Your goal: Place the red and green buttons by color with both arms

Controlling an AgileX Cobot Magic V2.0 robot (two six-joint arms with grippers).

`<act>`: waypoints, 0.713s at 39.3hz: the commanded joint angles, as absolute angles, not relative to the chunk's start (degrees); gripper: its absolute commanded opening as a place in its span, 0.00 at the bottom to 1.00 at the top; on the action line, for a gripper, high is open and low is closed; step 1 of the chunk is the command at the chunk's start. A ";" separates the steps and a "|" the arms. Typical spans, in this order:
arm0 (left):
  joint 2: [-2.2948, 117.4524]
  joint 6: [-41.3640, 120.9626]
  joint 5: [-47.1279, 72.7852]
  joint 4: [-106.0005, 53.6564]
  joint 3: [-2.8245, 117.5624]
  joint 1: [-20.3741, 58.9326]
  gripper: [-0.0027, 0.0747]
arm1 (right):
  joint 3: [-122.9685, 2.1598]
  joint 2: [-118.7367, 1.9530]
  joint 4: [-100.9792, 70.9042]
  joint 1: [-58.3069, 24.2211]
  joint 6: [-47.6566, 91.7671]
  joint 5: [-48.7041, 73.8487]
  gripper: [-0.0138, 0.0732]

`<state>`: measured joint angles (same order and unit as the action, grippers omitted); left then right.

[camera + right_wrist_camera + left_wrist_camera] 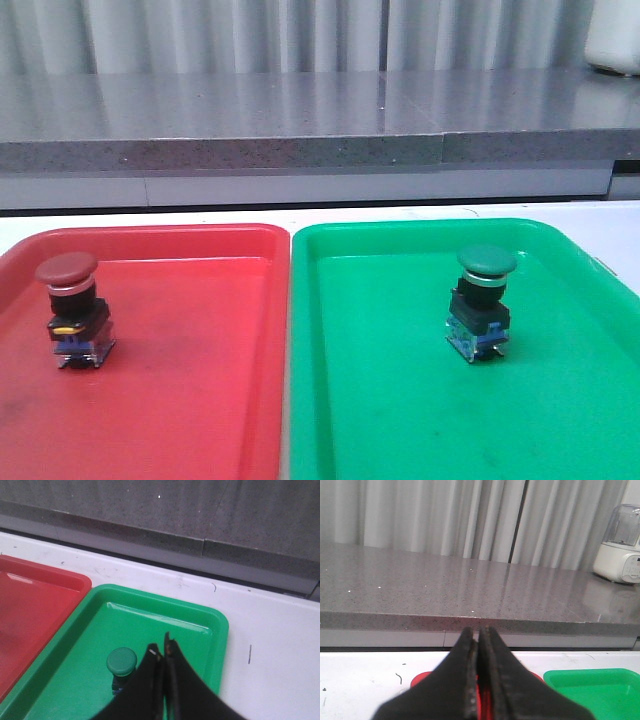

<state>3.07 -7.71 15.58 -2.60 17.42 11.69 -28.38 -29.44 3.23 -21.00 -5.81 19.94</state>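
Note:
The red button (70, 308) stands upright in the red tray (200, 390), toward its left side. The green button (482, 300) stands upright in the green tray (400, 400); the right wrist view shows the green button (121, 662) from above, just beside my right gripper (163, 644). That gripper hovers over the green tray (165, 615), shut with nothing between its fingers. My left gripper (479, 632) is shut and empty, held above the near end of the red tray (422, 677). Neither arm appears in the front view.
A grey stone counter (320, 120) runs behind the white table (150, 218), with curtains behind it. A white appliance (622, 545) stands on the counter at the right. The green tray (592, 690) also shows in the left wrist view.

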 commanded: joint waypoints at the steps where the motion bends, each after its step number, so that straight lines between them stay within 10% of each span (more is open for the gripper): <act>1: 3.85 -8.04 10.92 -2.53 18.89 11.76 0.01 | -26.12 -22.41 4.04 -20.54 -5.84 16.25 0.02; 28: 3.85 -8.04 10.92 -2.53 18.89 11.76 0.01 | -22.71 -7.49 4.04 -20.54 -5.84 17.63 0.02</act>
<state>3.07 -7.71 15.58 -2.60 17.42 11.69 -21.39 -6.82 3.37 -21.00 -5.81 21.90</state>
